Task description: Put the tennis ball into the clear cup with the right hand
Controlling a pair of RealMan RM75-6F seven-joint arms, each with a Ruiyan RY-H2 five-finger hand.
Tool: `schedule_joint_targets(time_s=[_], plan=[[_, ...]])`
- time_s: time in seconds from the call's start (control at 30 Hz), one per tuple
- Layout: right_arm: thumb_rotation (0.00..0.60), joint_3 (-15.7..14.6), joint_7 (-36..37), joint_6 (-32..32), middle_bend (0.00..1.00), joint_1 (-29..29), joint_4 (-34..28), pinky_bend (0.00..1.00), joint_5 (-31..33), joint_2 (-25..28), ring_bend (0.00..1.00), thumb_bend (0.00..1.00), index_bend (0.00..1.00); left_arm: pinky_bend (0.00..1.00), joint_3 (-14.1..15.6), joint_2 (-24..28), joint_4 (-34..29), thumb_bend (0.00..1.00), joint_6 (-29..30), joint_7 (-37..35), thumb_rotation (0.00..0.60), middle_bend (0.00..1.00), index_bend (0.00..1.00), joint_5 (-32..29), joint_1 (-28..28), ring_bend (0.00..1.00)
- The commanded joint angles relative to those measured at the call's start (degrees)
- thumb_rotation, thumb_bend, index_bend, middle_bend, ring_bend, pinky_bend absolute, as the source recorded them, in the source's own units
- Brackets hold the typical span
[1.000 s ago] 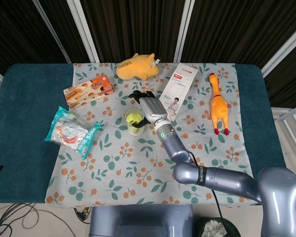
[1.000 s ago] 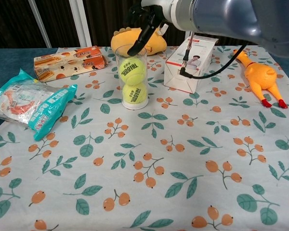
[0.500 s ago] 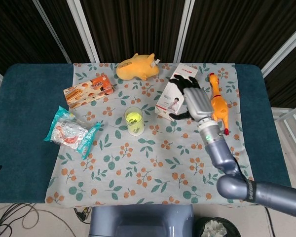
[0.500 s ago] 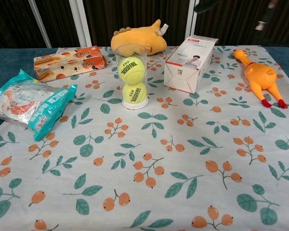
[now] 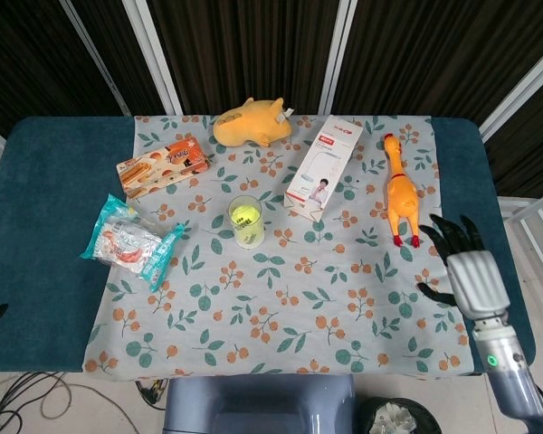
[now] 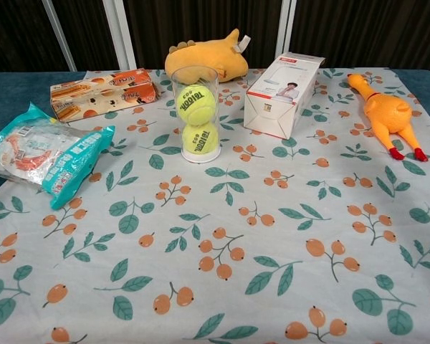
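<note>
Chest view, nearest first: bare floral tablecloth (image 6: 222, 244) in the foreground, no arm or hand in this frame. Head view shows the right hand (image 5: 466, 262) at the table's right edge, past the cloth, fingers spread apart and holding nothing. It sits well apart from the cup. Left hand shows only its fingertips, at the far left edge of the head view.

Mid-table: clear cup (image 6: 195, 115) stands upright on the cloth. Two tennis balls are stacked inside it; the upper tennis ball (image 6: 196, 104) rests on the lower ball (image 6: 200, 137). No loose ball is visible anywhere on the cloth. Judgement: the placing step looks complete, ball inside the cup, hand empty and clear of it. Nothing appears left except parking the arm.

Writing: both balls carry dark print that reads roughly "Teloon", the lower one upside down. I am not certain of the spelling.

Left of the cup: teal snack bag (image 6: 46, 154), print too small to read. Behind it, orange biscuit box (image 6: 104, 89), lettering not legible.

Right of the cup: white carton (image 6: 283, 93) with a red label at its far top and a small picture of a person on the top face, near its front end; text unreadable. Further right, rubber chicken (image 6: 387, 111) lying flat.

Farthest: yellow plush toy (image 6: 204, 61), just behind the cup, with a white tag.
</note>
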Motion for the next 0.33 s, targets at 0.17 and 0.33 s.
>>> schedule_joint_targets(time_s=[0.17,0.33], plan=[[0.6,-4.2,-0.7,6.4,0.11,-7.1,6.5,0.0,-3.5,-2.5,0.14,0.21,0.18,0.07,0.2,-0.6,0.4,0.0,-0.5,0.8,0.6,0.0,0.06,0.1,-0.4,0.0],[0.6,-4.6,0.9,8.5,0.11,-9.2,9.2,0.0,-5.5,-4.0,0.13,0.21,0.18,0.07,0.3,-1.2,0.8,0.0,-0.7,1.6,0.6,0.0,0.06,0.4,-0.6,0.0]])
